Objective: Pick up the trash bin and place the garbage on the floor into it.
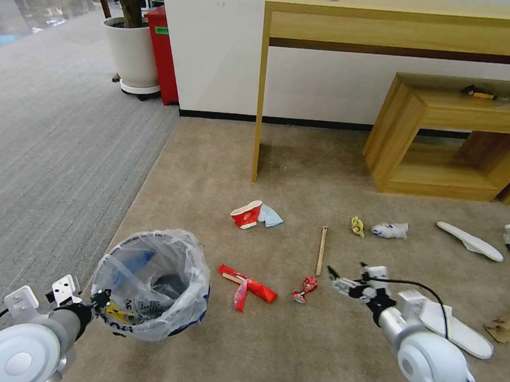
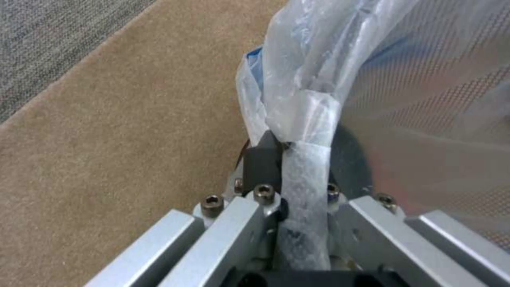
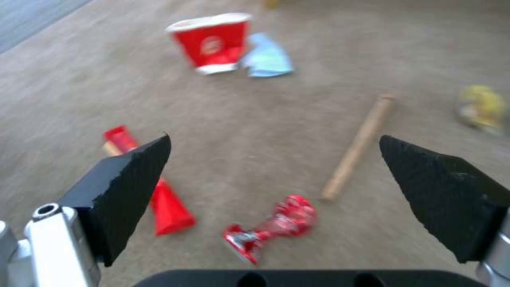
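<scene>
Left gripper pinches the crinkly bag-lined rim of the round trash bin; right gripper, spread wide, hovers above a crushed red can on short-pile carpet

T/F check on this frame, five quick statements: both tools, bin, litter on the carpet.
1. The left tool is shut on the bagged rim of the trash bin. True.
2. The right tool is holding the crushed can. False: its fingers are open and empty above the can, which lies on the carpet.
3. The red paper cup lies on its side on the carpet. True.
4. The wooden stick is inside the bin. False: it lies on the carpet beyond the can.
5. A white slipper sits on the low wooden shelf. False: it lies on the carpet.
</scene>
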